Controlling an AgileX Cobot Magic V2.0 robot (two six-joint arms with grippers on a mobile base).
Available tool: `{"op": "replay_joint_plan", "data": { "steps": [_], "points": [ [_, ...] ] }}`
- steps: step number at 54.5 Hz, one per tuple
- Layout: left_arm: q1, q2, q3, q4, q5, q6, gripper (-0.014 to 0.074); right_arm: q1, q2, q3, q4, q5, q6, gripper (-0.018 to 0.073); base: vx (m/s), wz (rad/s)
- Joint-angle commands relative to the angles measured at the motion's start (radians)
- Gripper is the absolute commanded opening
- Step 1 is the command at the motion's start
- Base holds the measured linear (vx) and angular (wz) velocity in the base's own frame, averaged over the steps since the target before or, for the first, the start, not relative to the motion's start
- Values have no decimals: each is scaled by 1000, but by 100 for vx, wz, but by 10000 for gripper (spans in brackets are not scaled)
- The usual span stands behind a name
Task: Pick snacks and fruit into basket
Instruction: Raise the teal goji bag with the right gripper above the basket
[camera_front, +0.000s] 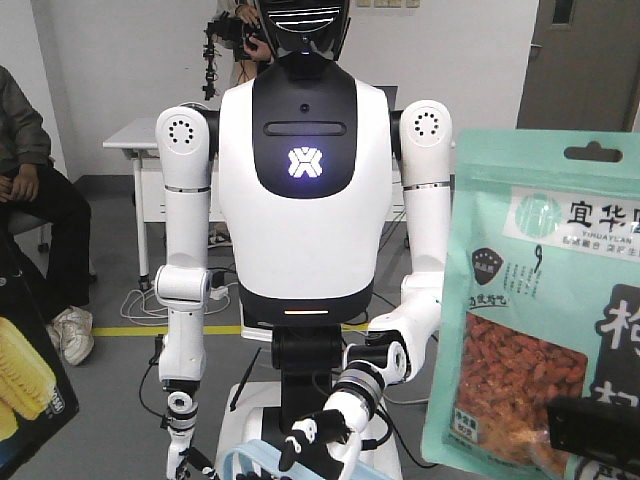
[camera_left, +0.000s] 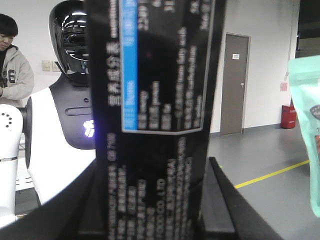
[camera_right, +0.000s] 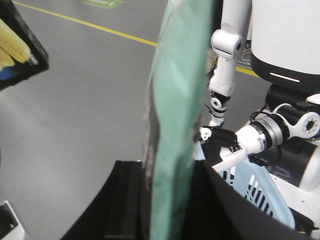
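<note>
My left gripper (camera_left: 155, 210) is shut on the black-and-blue corn box (camera_left: 155, 125), held upright and filling the left wrist view. The box's corn picture shows at the lower left of the front view (camera_front: 25, 380). My right gripper (camera_right: 172, 200) is shut on the mint-green berry pouch (camera_right: 180, 100), which stands upright and large at the right of the front view (camera_front: 540, 300). The light blue basket (camera_right: 255, 190) is held low by a white humanoid robot's hand (camera_right: 235, 145), beyond the pouch; its rim (camera_front: 255, 462) shows at the bottom of the front view. No fruit is in view.
The white humanoid robot (camera_front: 300, 200) stands facing me, close ahead. A person (camera_front: 30, 200) sits at the far left, and a white table (camera_front: 140, 140) stands behind the humanoid. Grey floor with a yellow line (camera_right: 90, 25) spreads to the left.
</note>
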Motion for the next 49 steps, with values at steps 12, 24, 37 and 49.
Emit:
{"op": "replay_joint_plan", "data": {
  "steps": [12, 24, 37, 49],
  "points": [
    [-2, 3, -33, -3, 13, -4, -7, -3, -1, -29, 179, -60, -77, -8, 0, 0],
    [-2, 3, -33, -3, 13, -4, -7, -3, -1, -29, 216, -53, -85, -8, 0, 0],
    [-2, 3, -33, -3, 15, -4, -7, -2, 29, -29, 306, 25, -163, -8, 0, 0],
    [-2, 3, -33, -3, 21, -4, -7, -2, 81, -29, 328, 55, -166, -8, 0, 0]
  ]
}}
